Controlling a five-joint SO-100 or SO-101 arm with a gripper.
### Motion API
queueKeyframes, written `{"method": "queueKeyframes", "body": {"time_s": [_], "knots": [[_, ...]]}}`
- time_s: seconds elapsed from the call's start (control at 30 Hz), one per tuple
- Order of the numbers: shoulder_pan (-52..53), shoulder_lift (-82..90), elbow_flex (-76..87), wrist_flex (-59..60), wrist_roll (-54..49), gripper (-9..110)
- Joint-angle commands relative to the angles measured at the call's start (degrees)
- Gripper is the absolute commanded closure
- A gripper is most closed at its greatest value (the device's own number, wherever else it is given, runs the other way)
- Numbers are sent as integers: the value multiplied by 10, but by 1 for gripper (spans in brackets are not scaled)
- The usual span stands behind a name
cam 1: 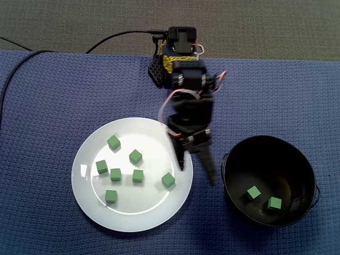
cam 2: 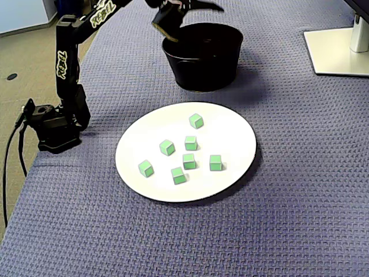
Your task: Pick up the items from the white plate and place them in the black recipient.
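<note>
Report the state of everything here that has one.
gripper: fingers open, empty, in the air between plate and bucket.
white plate: lying flat, seven green cubes on it, each apart from the others.
black bucket: upright, two green cubes inside.

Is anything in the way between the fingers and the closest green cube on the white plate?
Nothing visible. The open fingers hang at the rim of the white plate, and only bare plate lies between them and the closest green cube.

7 green cubes (cam 1: pixel 137 176) on 1 white plate (cam 1: pixel 149 211), 2 more (cam 1: pixel 253 193) in 1 black pot (cam 1: pixel 238 159)
</note>
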Motion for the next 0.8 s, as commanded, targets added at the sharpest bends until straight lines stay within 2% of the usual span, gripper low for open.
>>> {"method": "queueKeyframes", "body": {"time_s": [0.0, 0.33, 0.77], "knots": [[52, 1, 40, -13, -11, 59], [69, -45, 137, 4, -15, 59], [67, -99, 280, -101, -59, 60]]}}
